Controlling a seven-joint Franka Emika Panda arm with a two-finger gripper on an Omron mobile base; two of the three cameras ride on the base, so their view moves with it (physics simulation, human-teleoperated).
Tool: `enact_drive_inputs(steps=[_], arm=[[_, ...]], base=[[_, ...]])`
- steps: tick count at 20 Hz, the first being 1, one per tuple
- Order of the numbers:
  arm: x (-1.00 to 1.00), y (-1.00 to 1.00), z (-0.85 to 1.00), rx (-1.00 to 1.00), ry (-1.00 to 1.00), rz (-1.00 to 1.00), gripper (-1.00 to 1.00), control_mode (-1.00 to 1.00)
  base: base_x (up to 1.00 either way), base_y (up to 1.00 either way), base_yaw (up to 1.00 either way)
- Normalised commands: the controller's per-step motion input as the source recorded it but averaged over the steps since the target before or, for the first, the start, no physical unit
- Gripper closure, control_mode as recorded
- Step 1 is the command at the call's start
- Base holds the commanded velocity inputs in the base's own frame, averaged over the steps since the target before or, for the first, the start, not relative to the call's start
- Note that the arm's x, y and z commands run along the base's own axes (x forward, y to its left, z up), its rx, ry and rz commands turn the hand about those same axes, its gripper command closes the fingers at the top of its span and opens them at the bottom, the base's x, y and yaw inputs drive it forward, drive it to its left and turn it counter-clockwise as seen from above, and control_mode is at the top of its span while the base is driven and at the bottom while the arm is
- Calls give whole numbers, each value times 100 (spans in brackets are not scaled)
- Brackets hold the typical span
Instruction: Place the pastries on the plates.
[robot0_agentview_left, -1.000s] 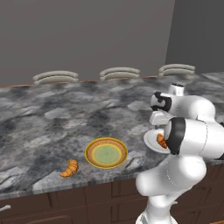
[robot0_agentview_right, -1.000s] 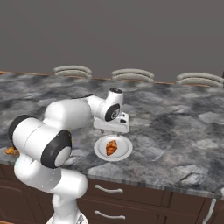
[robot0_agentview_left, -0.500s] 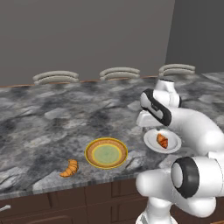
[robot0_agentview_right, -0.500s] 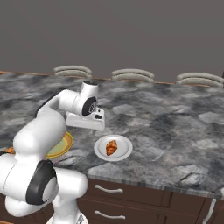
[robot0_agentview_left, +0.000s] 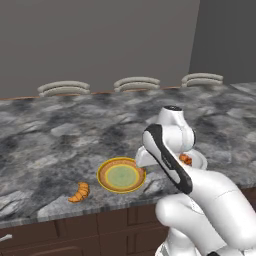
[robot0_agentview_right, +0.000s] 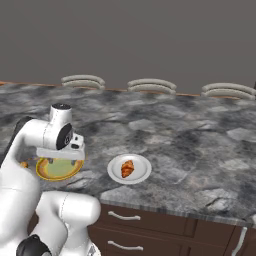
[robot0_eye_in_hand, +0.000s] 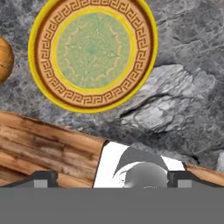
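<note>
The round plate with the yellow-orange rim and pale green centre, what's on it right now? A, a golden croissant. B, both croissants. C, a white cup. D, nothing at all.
D: the round plate with the yellow-orange rim and pale green centre lies bare, while one golden crescent croissant sits on the grey marble counter beside it and the other croissant rests on the small white plate.

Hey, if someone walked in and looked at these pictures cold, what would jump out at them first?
Probably the big white robot arm looming over the grey marbled stone counter. Next, the round plate with a yellow-orange rim and pale green centre, bare near the counter's front edge, with a golden-orange crescent croissant lying on the stone to its left. A second croissant already sits on the small plain white plate to its right.
</note>
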Motion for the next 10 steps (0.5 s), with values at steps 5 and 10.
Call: enact_drive_inputs(steps=[5, 10], arm=[[-27, 100, 22, 4, -7, -3, -100, -100], [-11, 100, 30, 5, -8, -10, -100, -100]], base=[[0, 0, 0], [0, 0, 0]])
